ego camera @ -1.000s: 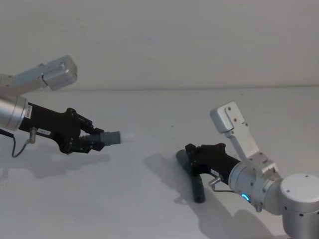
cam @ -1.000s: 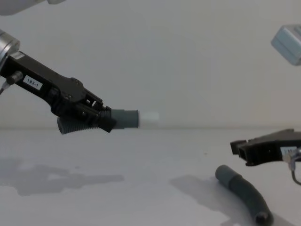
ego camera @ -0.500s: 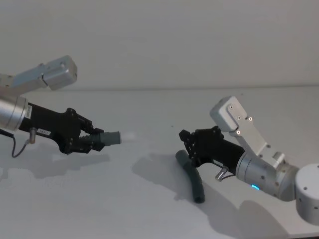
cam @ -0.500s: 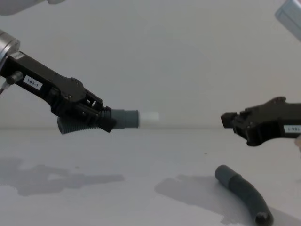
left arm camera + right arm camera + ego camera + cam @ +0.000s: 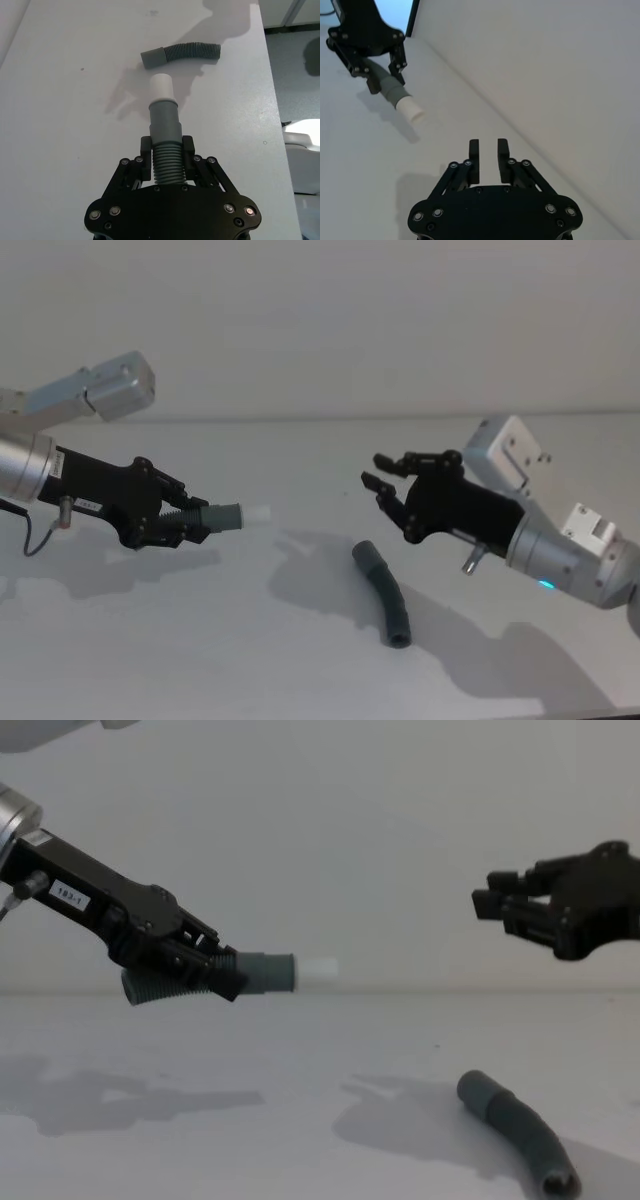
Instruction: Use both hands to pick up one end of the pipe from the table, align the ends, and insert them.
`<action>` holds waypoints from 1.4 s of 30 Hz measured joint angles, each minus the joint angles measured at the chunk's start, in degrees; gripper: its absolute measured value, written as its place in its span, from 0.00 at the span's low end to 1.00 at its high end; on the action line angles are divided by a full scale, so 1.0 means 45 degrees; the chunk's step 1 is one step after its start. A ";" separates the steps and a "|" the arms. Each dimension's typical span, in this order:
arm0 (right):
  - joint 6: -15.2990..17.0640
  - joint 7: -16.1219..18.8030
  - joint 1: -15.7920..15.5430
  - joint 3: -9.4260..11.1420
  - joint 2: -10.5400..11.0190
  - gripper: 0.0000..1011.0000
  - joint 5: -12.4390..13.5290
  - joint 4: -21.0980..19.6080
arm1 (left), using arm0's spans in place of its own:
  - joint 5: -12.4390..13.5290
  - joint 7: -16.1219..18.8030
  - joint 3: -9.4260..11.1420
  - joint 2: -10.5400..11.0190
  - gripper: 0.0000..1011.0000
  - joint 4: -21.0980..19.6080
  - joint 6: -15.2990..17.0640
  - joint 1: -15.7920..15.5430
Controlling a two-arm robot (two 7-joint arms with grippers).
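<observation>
Pipe half with the white tip (image 5: 228, 516) sits clamped by its ribs in the left gripper (image 5: 187, 527) off the table (image 5: 250, 660); plain half (image 5: 388, 595) lies loose under the empty, open-fingered right gripper (image 5: 384, 480), which should probably descend and grip just behind its hollow cuff (image 5: 365, 557), leaving that end free.

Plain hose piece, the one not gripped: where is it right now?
The plain hose piece lies on the table on the robot's right, below the open, empty right gripper, well apart from the white-tipped piece held up by the left gripper.
</observation>
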 joint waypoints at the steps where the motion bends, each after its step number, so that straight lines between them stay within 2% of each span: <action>1: -0.0146 0.0009 0.0004 0.0074 0.0049 0.21 0.0106 0.0000 | 0.0001 0.0000 0.0000 0.0000 0.32 0.0000 0.0000 -0.0001; 7: -0.0136 -0.0120 -0.0097 0.0419 0.0206 0.37 0.0528 -0.0225 | 0.0000 0.0000 0.0000 0.0000 0.32 0.0000 0.0000 0.0000; 9: 0.0066 -0.0240 -0.0194 0.0543 0.0249 0.47 0.0693 -0.0376 | 0.0000 0.0000 0.0000 0.0000 0.32 0.0000 0.0000 0.0000; 12: 0.0363 -0.0401 -0.0300 0.0666 0.0282 0.52 0.0873 -0.0536 | 0.0000 0.0000 0.0000 0.0000 0.32 0.0000 0.0000 -0.0001; 13: 0.0573 -0.0503 -0.0374 0.0749 0.0301 0.58 0.0988 -0.0652 | 0.0000 0.0000 -0.0001 0.0000 0.32 0.0000 0.0000 -0.0001; 16: 0.0907 -0.0658 -0.0512 0.0878 0.0320 0.63 0.1151 -0.0848 | 0.0000 0.0000 0.0000 0.0000 0.32 -0.0001 0.0000 0.0000; 17: 0.1203 -0.0784 -0.0611 0.0958 0.0329 0.71 0.1283 -0.0970 | 0.0000 0.0000 0.0000 0.0000 0.32 0.0000 0.0000 -0.0001; 19: 0.1456 -0.0897 -0.0686 0.1012 0.0331 0.74 0.1401 -0.1095 | 0.0000 0.0000 0.0000 0.0000 0.32 0.0000 0.0000 0.0000; 20: 0.1774 -0.1026 -0.0791 0.1096 0.0331 0.80 0.1552 -0.1242 | 0.0000 0.0000 0.0000 0.0000 0.32 0.0000 0.0000 0.0000; 23: 0.2342 -0.1243 -0.0991 0.1235 0.0322 0.86 0.1801 -0.1522 | 0.0000 0.0000 0.0000 0.0000 0.32 0.0000 0.0000 0.0000; 25: 0.2826 -0.1425 -0.1134 0.1320 0.0307 0.94 0.2002 -0.1720 | 0.0000 0.0000 0.0000 0.0000 0.32 0.0000 0.0000 -0.0001; 28: 0.3290 -0.1580 -0.1268 0.1394 0.0296 0.99 0.2186 -0.1916 | 0.0000 0.0000 0.0000 0.0000 0.32 0.0000 0.0000 -0.0001; 32: 0.4267 -0.1900 -0.1579 0.1499 0.0253 0.99 0.2574 -0.2374 | 0.0000 0.0000 0.0000 0.0000 0.32 0.0000 0.0000 0.0000; 38: 0.5359 -0.2319 -0.1919 0.1521 0.0158 0.99 0.2927 -0.2898 | 0.0000 0.0000 0.0000 0.0000 0.32 0.0000 0.0000 -0.0001; 42: 0.5751 -0.2481 -0.2021 0.1481 0.0113 0.99 0.3028 -0.3083 | 0.0000 0.0000 0.0000 0.0000 0.32 0.0000 0.0000 0.0000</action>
